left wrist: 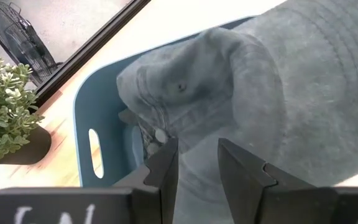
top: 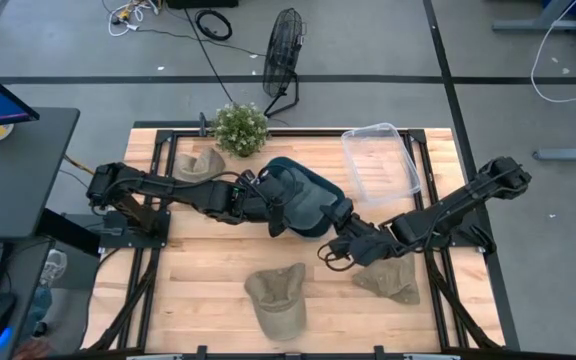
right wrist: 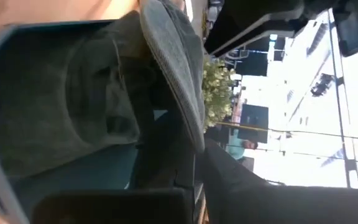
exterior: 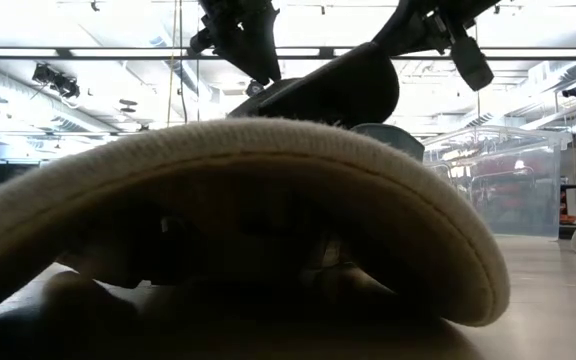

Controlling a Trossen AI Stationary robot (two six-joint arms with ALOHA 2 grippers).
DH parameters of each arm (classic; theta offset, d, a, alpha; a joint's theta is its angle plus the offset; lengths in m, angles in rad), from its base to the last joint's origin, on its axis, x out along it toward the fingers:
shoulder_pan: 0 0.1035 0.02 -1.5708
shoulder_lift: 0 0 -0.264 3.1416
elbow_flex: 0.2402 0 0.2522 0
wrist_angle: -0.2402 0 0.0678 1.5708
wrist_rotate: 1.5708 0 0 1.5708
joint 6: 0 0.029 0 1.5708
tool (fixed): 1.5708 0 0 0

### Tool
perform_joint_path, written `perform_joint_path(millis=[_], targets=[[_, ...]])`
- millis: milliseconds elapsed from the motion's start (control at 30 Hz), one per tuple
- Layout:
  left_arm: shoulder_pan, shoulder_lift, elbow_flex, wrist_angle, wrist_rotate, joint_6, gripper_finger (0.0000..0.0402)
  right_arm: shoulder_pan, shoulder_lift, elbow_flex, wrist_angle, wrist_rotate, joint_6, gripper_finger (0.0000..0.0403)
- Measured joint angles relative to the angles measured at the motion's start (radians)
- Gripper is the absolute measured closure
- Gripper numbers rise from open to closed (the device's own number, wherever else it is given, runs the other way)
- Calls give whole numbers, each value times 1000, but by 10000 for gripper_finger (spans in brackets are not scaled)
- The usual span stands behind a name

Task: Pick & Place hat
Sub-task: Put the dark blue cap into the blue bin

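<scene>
A dark grey hat (top: pixel 306 200) sits over a blue bin (top: pixel 280 164) at the table's middle. In the left wrist view the hat (left wrist: pixel 260 81) fills the bin (left wrist: pixel 98 118), whose wall has a handle slot. My left gripper (top: pixel 268 207) comes from the table's left at the hat's left side, my right gripper (top: pixel 340 243) from the right at its near right rim. In the low view the hat (exterior: pixel 338 85) shows tilted above the table between both arms. My right gripper is shut on it, my left is part open. My left gripper (left wrist: pixel 197 165) has the hat's grey cloth (left wrist: pixel 196 140) between its two fingers, close to a small buckle on the rim, slanting down from the table's left. Which layers it has cannot be told. My right gripper (right wrist: pixel 194 168) pinches the edge of the hat's brim (right wrist: pixel 194 138) between its fingers, slanting in from the table's near right. The brim runs edge-on away from the fingers, and the crown (right wrist: pixel 86 93) hangs inside the bin.
A beige hat (top: pixel 276 297) lies at the near edge and fills the low view (exterior: pixel 228 200). Beige hats lie at near right (top: pixel 388 280) and far left (top: pixel 198 165). A clear tub (top: pixel 380 160) stands at far right, a potted plant (top: pixel 240 128) at the far edge.
</scene>
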Motion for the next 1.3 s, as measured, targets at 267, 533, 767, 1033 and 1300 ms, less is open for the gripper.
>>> perform_joint_path(millis=[267,533,767,1033,1300], targets=[[0,0,0,1,0,0,285,-18,0,2,-150,-34,166,392],[25,0,0,42,0,1,285,-106,0,2,-254,-119,325,390],[69,0,0,47,0,1,285,-188,0,2,-203,-340,297,385],[96,36,2,72,13,41,285,-232,5,2,-192,-358,491,319],[100,146,1,145,65,156,289,-186,-3,1,-278,-397,676,250]])
